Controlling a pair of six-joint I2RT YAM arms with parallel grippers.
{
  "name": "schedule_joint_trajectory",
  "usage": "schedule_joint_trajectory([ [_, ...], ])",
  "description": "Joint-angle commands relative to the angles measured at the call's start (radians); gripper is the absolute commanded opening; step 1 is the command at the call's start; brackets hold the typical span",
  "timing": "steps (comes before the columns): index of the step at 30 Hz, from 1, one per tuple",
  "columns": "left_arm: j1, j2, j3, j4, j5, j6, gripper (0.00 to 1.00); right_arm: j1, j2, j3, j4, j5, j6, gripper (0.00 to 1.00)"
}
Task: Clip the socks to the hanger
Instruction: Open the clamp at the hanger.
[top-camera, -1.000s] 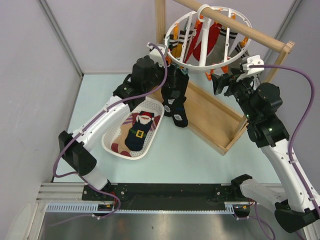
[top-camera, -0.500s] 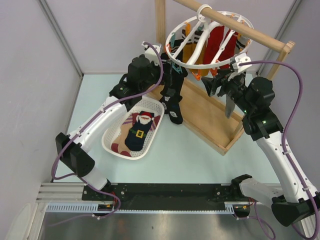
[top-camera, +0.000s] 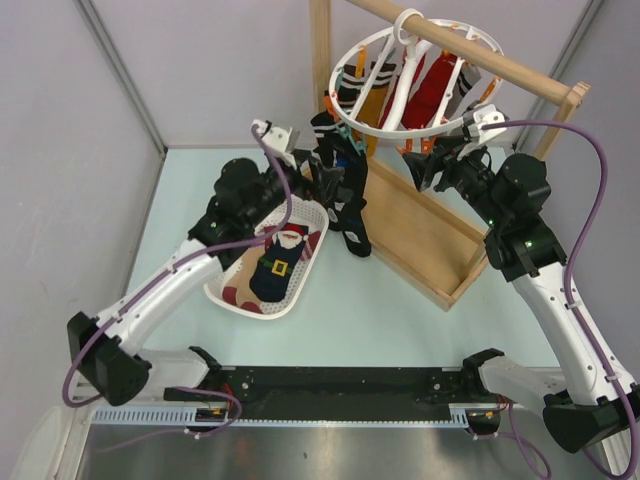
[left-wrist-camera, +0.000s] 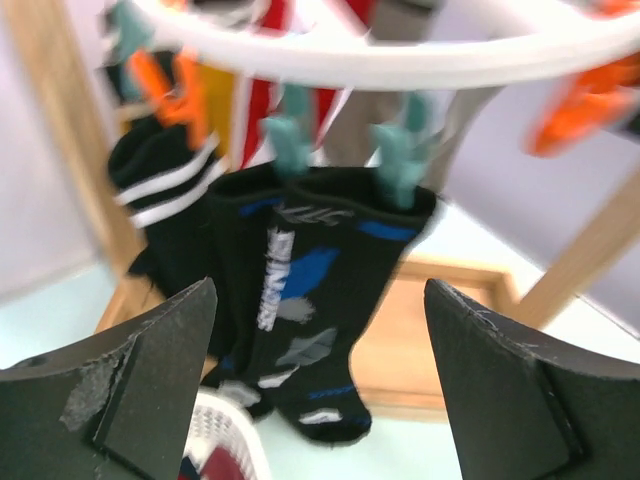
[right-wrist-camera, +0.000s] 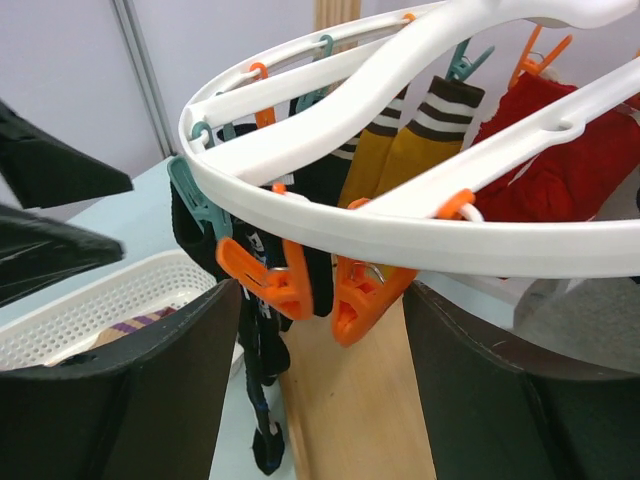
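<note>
Pale table (top-camera: 400, 310), teal clips (left-wrist-camera: 400, 160) pinching black sock (left-wrist-camera: 320, 290), clearest at left wrist

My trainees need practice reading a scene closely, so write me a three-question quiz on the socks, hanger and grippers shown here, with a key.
1. True or false: the left gripper is shut on the black sock that hangs from the hanger.
2. Where is the Santa sock? A in the white basket; B clipped to the hanger; C held by the left gripper.
3. Fill in: in the right wrist view, the clips seen between the fingers of the open right gripper are ____ in colour.
Key: 1 false, it is open and two teal clips hold the sock; 2 A; 3 orange.
</note>
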Motion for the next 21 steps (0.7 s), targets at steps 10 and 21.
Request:
schedule_joint_trajectory([
  [10,-0.229,-0.010,-0.112,0.446,0.192,0.145,0.91,0.000,0.006,0.028,0.071,-0.003,0.033,0.70],
  [21,-0.292,0.189,-0.055,0.677,0.071,0.197,0.90,-0.001,-0.007,0.028,0.065,-0.006,0.026,0.68],
])
